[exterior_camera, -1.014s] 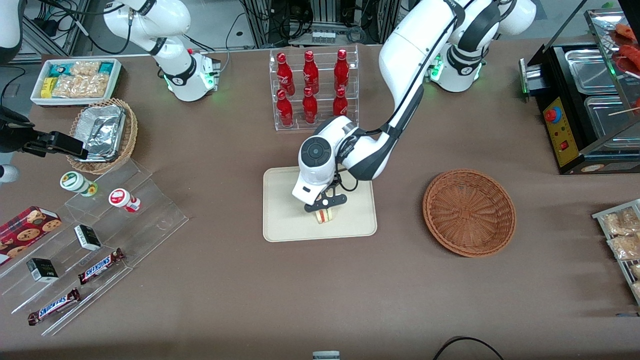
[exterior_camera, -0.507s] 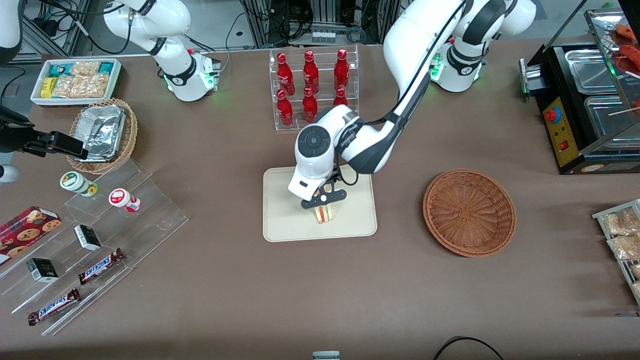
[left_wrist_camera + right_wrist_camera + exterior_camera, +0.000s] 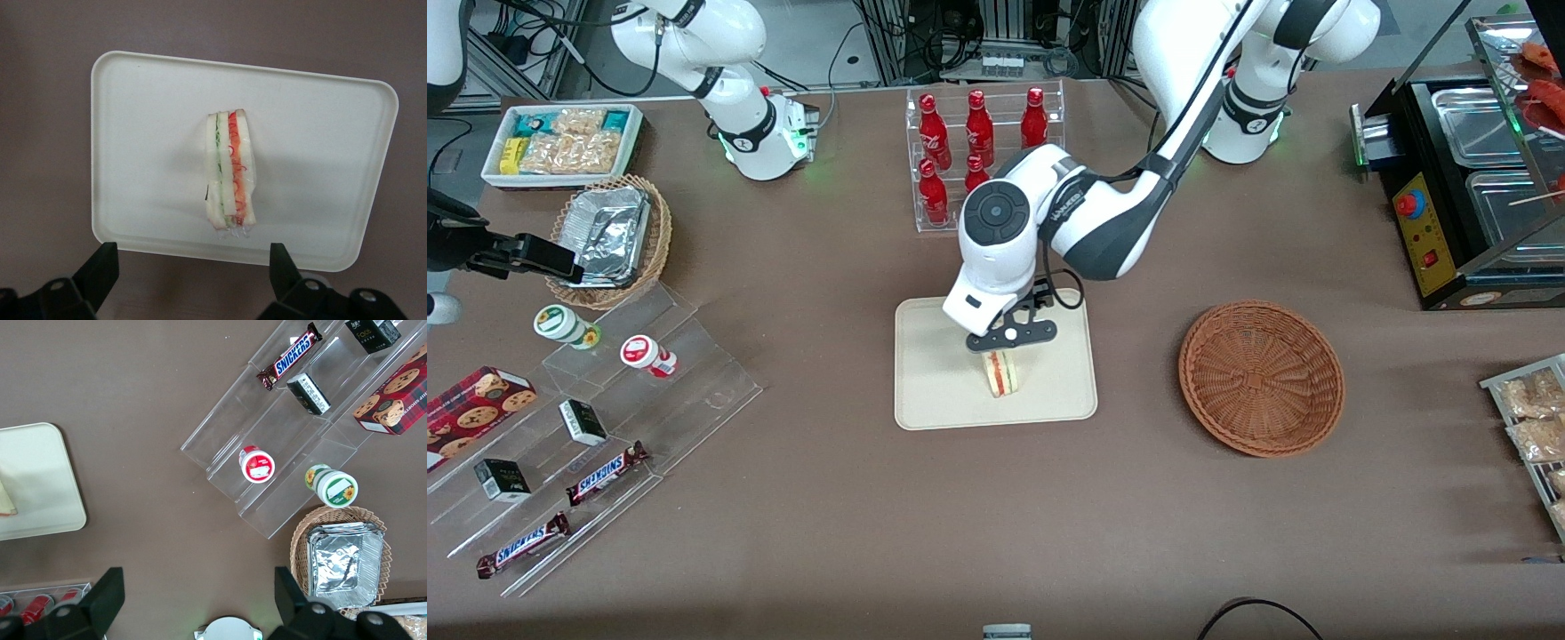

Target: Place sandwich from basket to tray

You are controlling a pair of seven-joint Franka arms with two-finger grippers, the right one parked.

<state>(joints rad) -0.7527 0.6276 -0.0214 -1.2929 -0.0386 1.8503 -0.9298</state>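
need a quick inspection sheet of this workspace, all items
surface: brown table.
job's things: sandwich lies on the tray, free of the tool; basket holds nothing, toward the working arm's end.
clutter: bottle rack, farther from the camera than the tray; foil basket, snack bin, candy steps toward the parked arm's end; warmer at the working arm's end.
grippers: tool open, above the sandwich, holding nothing.
cables: black loop at the table's near edge.
surroundings: frames and wiring past the table.
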